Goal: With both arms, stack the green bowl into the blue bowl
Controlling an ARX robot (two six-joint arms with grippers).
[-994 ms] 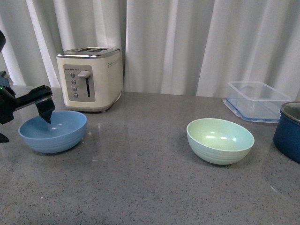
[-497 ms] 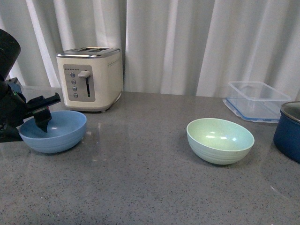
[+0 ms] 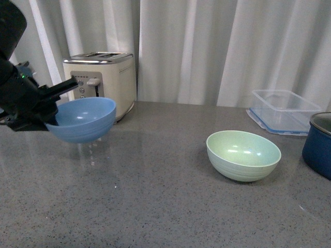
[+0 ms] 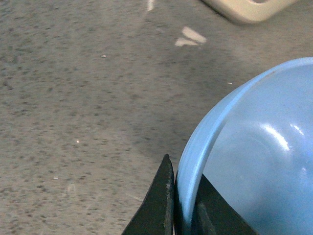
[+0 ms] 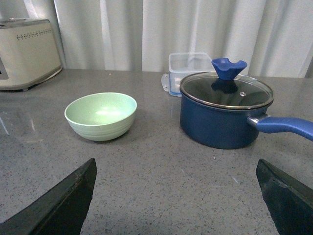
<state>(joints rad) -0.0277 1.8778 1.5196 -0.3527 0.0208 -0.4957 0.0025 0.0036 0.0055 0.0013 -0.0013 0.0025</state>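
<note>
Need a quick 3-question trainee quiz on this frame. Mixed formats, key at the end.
1. True or false: the blue bowl rests on the counter.
2. What do the left fingers clamp? A) the blue bowl's rim B) the green bowl C) nothing
3. Short answer: are the right fingers open or shut?

Key
1. False: it hangs above the counter, in front of nothing but air beneath it.
2. A: one finger sits on each side of the rim.
3. Open, holding nothing; the green bowl sits untouched on the counter.
</note>
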